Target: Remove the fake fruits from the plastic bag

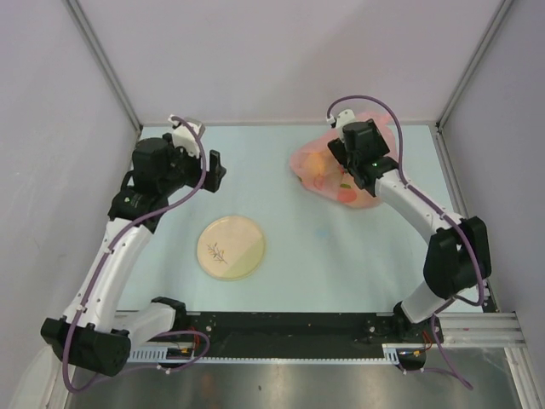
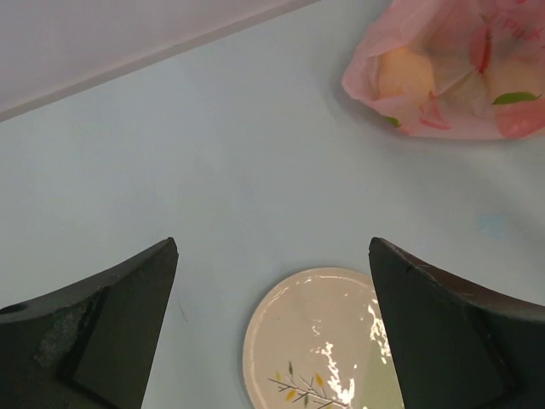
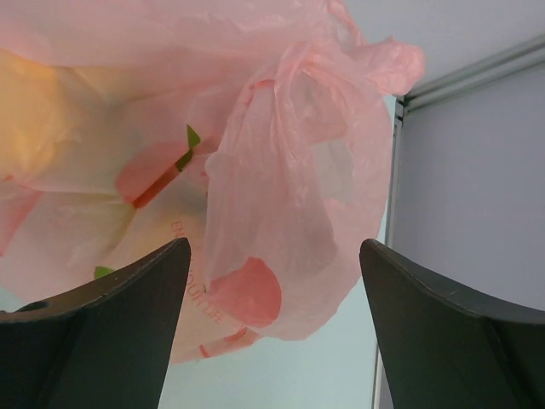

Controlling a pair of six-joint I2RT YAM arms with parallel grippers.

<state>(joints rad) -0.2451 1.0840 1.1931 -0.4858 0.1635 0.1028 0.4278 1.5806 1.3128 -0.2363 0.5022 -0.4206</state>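
The pink plastic bag [image 1: 317, 164] lies at the back right of the table, crumpled and translucent. Fake fruits show through it as yellow and red shapes [image 1: 347, 193]; in the left wrist view a pale yellow one [image 2: 404, 73] sits at the bag's [image 2: 460, 77] left end. My right gripper [image 1: 356, 177] hovers over the bag. In the right wrist view it [image 3: 274, 256] is open, and a loose fold of the bag [image 3: 289, 196] hangs between the spread fingers without being pinched. My left gripper [image 1: 218, 173] is open and holds nothing, to the left of the bag and above the plate [image 2: 315, 341].
A round cream plate [image 1: 230, 247] with a sprig drawing lies at the table's front left. White walls and a metal frame close the back and sides, and the corner post [image 3: 400, 256] stands just right of the bag.
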